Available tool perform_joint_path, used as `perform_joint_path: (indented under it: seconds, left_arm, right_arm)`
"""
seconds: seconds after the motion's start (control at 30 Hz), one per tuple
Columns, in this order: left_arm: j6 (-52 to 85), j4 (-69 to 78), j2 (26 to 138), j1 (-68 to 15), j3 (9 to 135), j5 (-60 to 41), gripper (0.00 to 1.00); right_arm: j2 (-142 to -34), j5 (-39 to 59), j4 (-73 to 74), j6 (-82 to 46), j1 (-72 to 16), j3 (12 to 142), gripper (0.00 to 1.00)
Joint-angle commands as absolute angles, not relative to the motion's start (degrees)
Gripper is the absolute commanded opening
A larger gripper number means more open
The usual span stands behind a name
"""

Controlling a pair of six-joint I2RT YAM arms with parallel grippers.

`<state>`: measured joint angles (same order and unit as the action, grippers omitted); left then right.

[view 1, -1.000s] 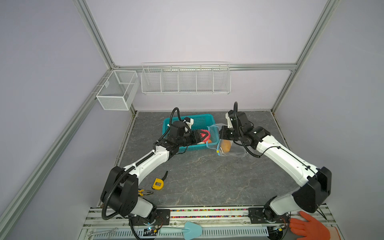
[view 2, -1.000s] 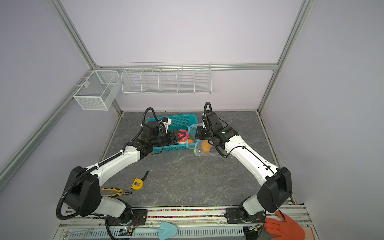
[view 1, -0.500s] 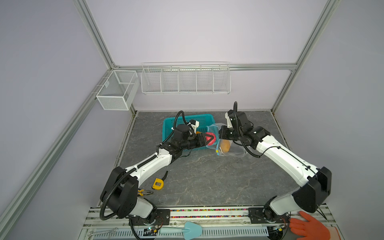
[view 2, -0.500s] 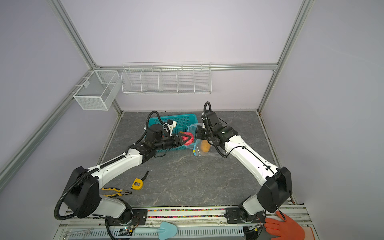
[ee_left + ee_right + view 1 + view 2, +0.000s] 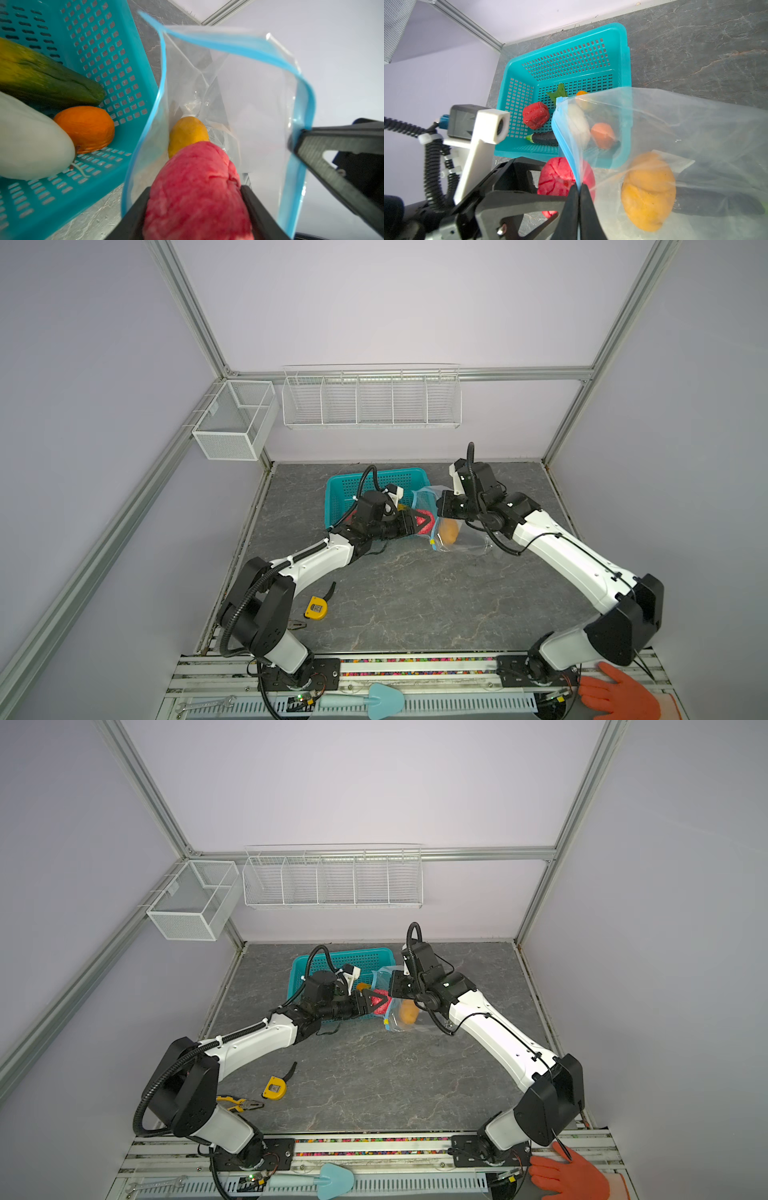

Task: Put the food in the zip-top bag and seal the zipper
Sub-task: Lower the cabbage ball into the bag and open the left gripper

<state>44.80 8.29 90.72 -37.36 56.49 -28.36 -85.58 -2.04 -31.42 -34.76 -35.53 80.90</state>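
Your left gripper (image 5: 195,192) is clamped around the pink-red food (image 5: 197,207) at the mouth of the zip-top bag (image 5: 249,93), just beside the basket (image 5: 566,60). Your right gripper (image 5: 579,193) is pinched tight on the zipper (image 5: 566,149), with an orange piece (image 5: 648,191) inside.

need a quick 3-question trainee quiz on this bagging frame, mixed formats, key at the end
1. True or false: the right end effector is shut on the light-blue zipper strip of the clear plastic zip-top bag.
2. What does the left end effector hold at the bag's mouth? A) a red-pink lumpy toy fruit B) a glass jar C) nothing
3. Short answer: which toy food already lies inside the bag?
Key: 1 true; 2 A; 3 the yellow-orange rounded toy fruit.
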Motion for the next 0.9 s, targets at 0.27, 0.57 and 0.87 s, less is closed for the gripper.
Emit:
perform_joint_path:
  seconds: [0.27, 0.57, 0.87]
  left_arm:
    - [43.8, 7.4, 94.0, -39.3, 61.7, -26.0, 0.61]
    - [44.0, 6.8, 95.9, -39.6, 63.0, -26.5, 0.69]
    - [43.3, 4.6, 95.4, -39.6, 63.6, -25.6, 0.76]
  right_arm:
    - [-85.4, -2.4, -30.0, -35.8, -36.1, 81.2, 0.07]
    - [-85.3, -2.6, -29.4, -35.7, -36.1, 80.6, 0.07]
    - [-85.4, -2.8, -29.5, -35.1, -36.0, 80.7, 0.06]
